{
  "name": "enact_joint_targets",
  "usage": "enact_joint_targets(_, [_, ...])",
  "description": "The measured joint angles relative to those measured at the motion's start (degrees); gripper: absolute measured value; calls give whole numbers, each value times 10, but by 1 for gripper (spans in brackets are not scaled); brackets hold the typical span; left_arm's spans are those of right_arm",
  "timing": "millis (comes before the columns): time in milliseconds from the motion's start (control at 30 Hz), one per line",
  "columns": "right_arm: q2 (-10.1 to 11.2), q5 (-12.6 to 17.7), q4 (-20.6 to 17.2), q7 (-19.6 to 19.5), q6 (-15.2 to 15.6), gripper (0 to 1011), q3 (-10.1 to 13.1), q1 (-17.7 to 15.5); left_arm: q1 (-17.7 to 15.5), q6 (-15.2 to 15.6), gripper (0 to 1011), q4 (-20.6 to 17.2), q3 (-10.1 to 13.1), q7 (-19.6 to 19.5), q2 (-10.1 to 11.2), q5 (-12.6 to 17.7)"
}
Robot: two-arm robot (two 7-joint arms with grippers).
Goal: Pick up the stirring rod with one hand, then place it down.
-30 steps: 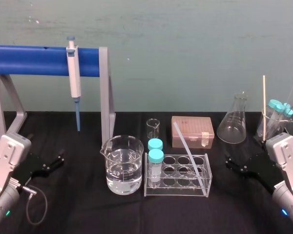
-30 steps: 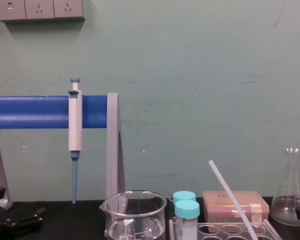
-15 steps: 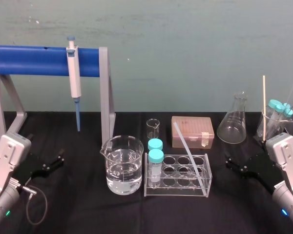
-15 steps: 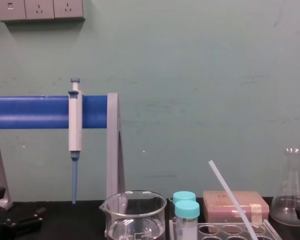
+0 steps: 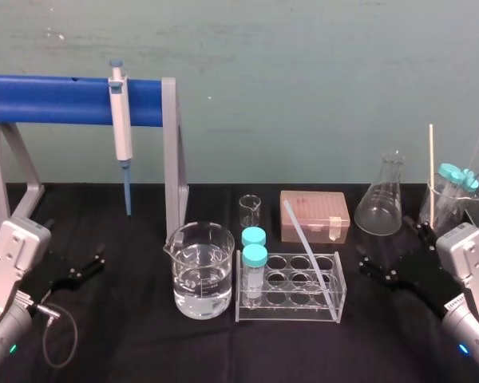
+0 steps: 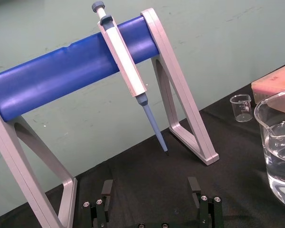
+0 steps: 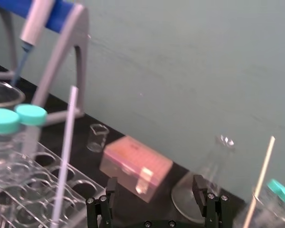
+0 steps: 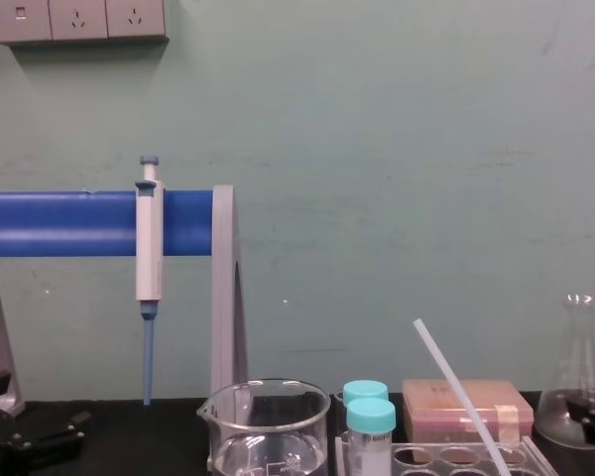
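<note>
The stirring rod (image 5: pixel 307 251) is a thin translucent white rod that leans in the clear tube rack (image 5: pixel 290 286), its top tilted back and left; the chest view shows the stirring rod (image 8: pixel 456 392) slanting up from the rack. My right gripper (image 5: pixel 389 254) hovers open just right of the rack. In the right wrist view the right gripper (image 7: pixel 155 185) has nothing between its fingers, and the rod (image 7: pixel 64 156) stands ahead and off to one side. My left gripper (image 5: pixel 73 247) rests open at the table's left, with the left gripper (image 6: pixel 150 186) facing the pipette stand.
A water-filled beaker (image 5: pixel 201 270) stands left of the rack, which holds two teal-capped tubes (image 5: pixel 255 257). Behind are a small beaker (image 5: pixel 250 211), a pink box (image 5: pixel 314 215) and a conical flask (image 5: pixel 381 206). A pipette (image 5: pixel 121 128) hangs on the blue stand (image 5: pixel 64 100). A glass with tubes (image 5: pixel 447 199) sits far right.
My right gripper has moved slightly up and toward the conical flask, still open. The left arm and the rod have not moved.
</note>
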Motion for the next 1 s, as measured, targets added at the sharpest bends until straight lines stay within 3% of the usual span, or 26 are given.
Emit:
enact_joint_targets(533, [-21,7,12,94,-62,1000,-5,24,0,0,1000,0,0,0,0,0])
enact_joint_targets(1000, [-58,28,62,164,-79,1000,-9,65,0,0,1000,0,0,0,0,0])
